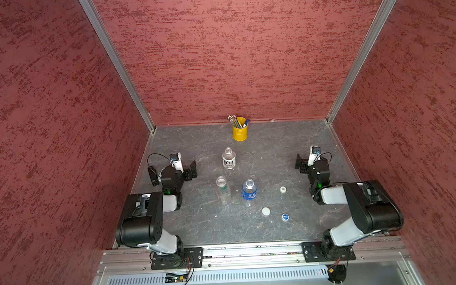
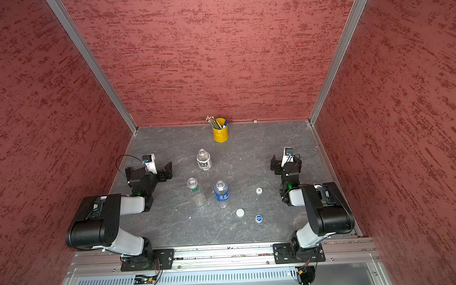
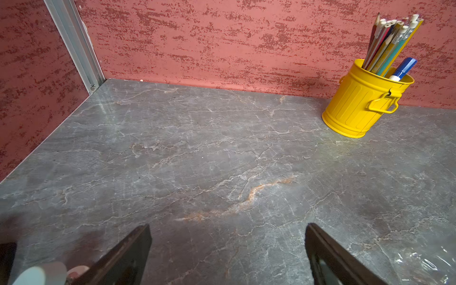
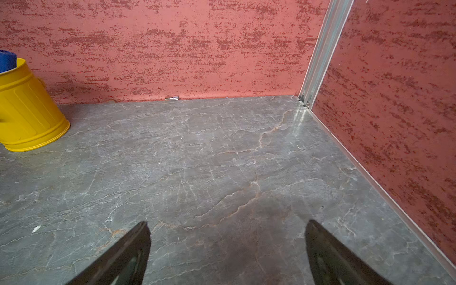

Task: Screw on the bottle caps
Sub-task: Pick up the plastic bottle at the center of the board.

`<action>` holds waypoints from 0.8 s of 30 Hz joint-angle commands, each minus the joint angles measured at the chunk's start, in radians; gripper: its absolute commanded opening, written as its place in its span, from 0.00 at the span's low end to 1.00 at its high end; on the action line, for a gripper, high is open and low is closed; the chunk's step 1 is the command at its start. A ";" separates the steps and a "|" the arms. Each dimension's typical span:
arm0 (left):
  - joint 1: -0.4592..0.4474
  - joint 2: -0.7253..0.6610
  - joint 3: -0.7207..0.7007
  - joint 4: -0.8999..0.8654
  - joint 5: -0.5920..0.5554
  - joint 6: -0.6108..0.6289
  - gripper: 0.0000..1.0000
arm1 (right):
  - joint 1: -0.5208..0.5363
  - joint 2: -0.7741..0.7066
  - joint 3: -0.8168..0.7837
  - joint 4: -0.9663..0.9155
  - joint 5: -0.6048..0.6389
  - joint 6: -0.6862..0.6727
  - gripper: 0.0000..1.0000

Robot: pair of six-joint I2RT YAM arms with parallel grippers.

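Observation:
Three uncapped bottles stand mid-table in both top views: a white-labelled bottle [image 1: 229, 159] [image 2: 204, 160], a clear bottle with a green neck band [image 1: 222, 190] [image 2: 196, 191] and a blue-labelled bottle [image 1: 249, 191] [image 2: 221, 193]. To their right lie the bottle caps: a small white cap with a dark mark [image 1: 283, 189], a wide white cap [image 1: 266, 211] and a blue-and-white cap [image 1: 285, 217]. My left gripper [image 1: 192, 169] [image 3: 228, 229] hovers open left of the bottles. My right gripper [image 1: 299, 162] [image 4: 228, 227] is open to the right, holding nothing.
A yellow pencil cup [image 1: 240, 130] [image 3: 362, 103] [image 4: 27, 111] stands at the back wall. Red walls close off the grey marble table [image 1: 275, 146] on three sides. A small metal piece [image 4: 171, 99] lies at the foot of the back wall.

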 commanded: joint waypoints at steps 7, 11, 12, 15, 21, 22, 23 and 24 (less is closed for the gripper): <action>0.005 -0.002 0.011 0.017 0.013 0.010 1.00 | -0.005 -0.007 0.000 -0.001 -0.008 0.009 0.99; 0.005 -0.003 0.012 0.017 0.012 0.009 1.00 | -0.005 -0.007 0.000 -0.002 -0.008 0.009 0.99; 0.005 -0.003 0.010 0.017 0.012 0.009 1.00 | -0.004 -0.007 0.000 -0.001 -0.009 0.008 0.99; 0.005 -0.002 0.010 0.017 0.011 0.010 1.00 | -0.004 -0.007 0.002 -0.002 -0.009 0.008 0.99; 0.007 -0.005 0.007 0.022 0.020 0.009 1.00 | -0.004 -0.011 -0.003 0.006 -0.008 0.008 0.99; 0.009 -0.014 0.003 0.024 0.028 0.013 1.00 | -0.004 -0.023 -0.005 0.006 -0.009 0.005 0.99; 0.007 -0.041 0.002 0.006 0.021 0.013 1.00 | -0.004 -0.060 0.001 -0.031 -0.022 0.000 0.99; 0.004 -0.082 0.006 -0.036 0.002 0.009 1.00 | -0.004 -0.109 0.022 -0.105 -0.027 -0.002 0.99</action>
